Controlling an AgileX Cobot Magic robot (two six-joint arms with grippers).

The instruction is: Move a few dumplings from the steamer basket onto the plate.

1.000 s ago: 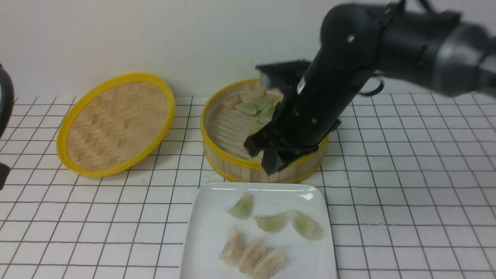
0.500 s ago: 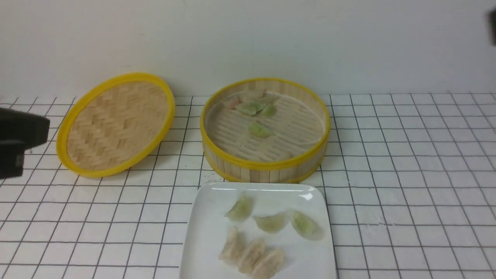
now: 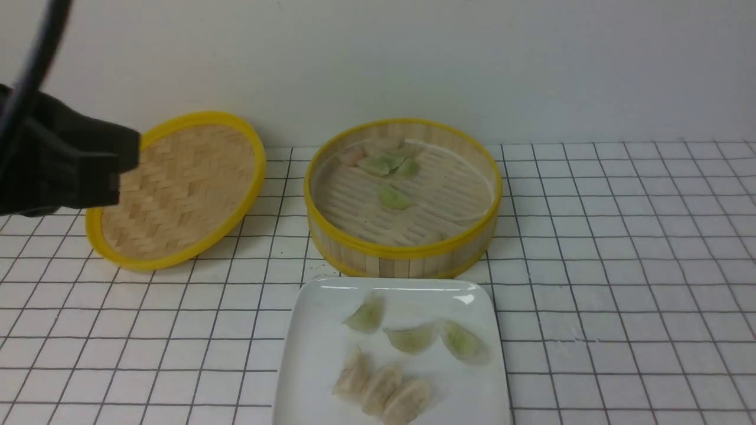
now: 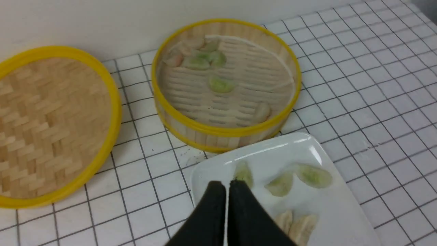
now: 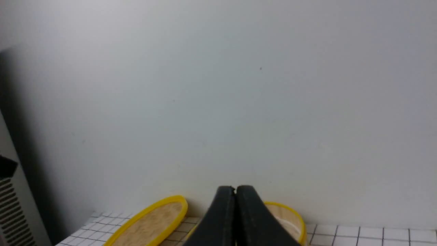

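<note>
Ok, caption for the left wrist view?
Shut left gripper in foreground; dumplings on the plate, more in the steamer basket, lid beside.

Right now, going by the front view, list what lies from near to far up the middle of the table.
Three beige dumplings on the plate → three green dumplings farther back on it → steamer basket, near wall → lone green dumpling on its floor → dumpling cluster against its far wall.

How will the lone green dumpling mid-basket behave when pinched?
Probably soft and squashy: the green dumpling has translucent skin, so a hard pinch may tear it. Likely light, being small beside the steamer basket. Its faint sheen hints it may be slick or sticky.
</note>
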